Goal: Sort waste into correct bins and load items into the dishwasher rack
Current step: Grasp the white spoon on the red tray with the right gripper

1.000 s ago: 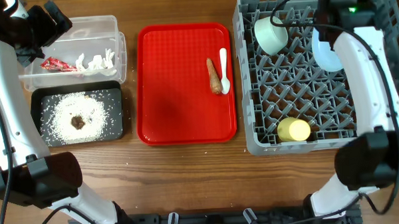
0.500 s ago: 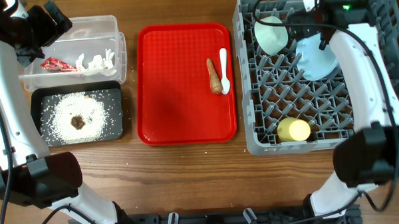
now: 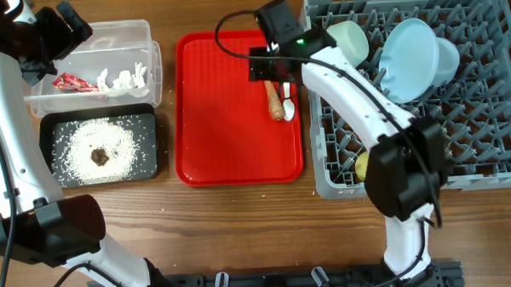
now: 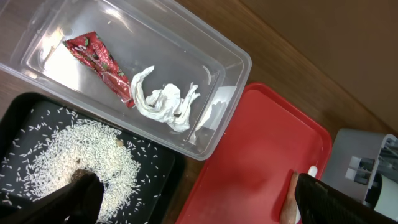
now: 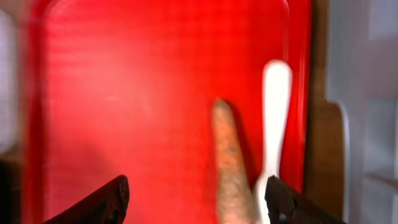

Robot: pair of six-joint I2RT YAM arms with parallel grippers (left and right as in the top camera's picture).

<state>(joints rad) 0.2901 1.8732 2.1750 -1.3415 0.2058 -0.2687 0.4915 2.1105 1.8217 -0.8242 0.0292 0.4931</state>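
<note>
An orange-brown carrot-like stick [image 3: 275, 100] and a white spoon [image 3: 287, 104] lie side by side on the red tray's right half. My right gripper [image 3: 272, 72] hovers open over their far ends; in its wrist view the stick [image 5: 229, 162] and spoon [image 5: 273, 124] lie between the spread fingertips [image 5: 93, 202], untouched. A pale blue plate [image 3: 406, 57] leans on a light blue bowl [image 3: 444, 56] in the grey rack [image 3: 468, 127], with a pale green bowl [image 3: 350, 40] and a yellow cup [image 3: 361, 165]. My left gripper [image 3: 51, 35] hangs open and empty over the clear tub [image 3: 141, 32].
The clear tub holds a red wrapper [image 4: 99, 59] and crumpled tissue [image 4: 165, 102]. The black tray [image 3: 46, 125] in front of it holds rice [image 3: 102, 140] and a dark lump [image 3: 99, 155]. The red tray [image 3: 229, 110] lies between bins and rack.
My right arm has swung left out of the rack to the red tray, leaving the plate leaning in the rack, and its jaws now stand open. The left arm has not moved.
</note>
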